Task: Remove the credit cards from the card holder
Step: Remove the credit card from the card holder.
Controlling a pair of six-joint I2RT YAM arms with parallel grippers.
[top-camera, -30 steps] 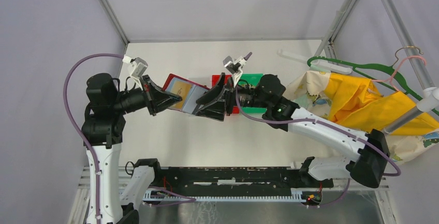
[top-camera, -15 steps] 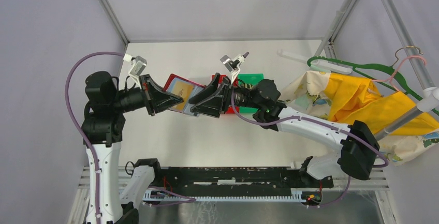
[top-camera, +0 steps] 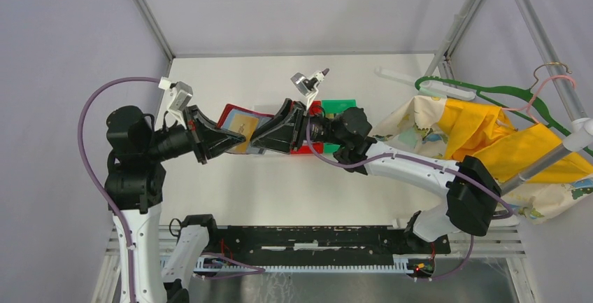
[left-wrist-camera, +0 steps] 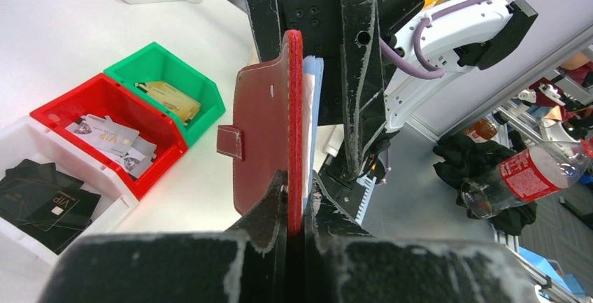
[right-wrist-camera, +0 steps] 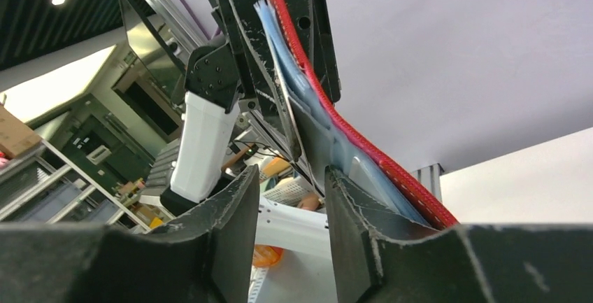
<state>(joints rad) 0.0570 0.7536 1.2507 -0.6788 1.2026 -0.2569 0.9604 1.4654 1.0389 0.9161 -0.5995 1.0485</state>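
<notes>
As my left jaws clamp the card holder (left-wrist-camera: 269, 128), my right jaws, apart, have narrowed toward its leaves (left-wrist-camera: 313, 107): extraction next.

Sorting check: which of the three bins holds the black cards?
The white bin, beside the red bin; that one holds pale cards, the green bin tan ones.
</notes>
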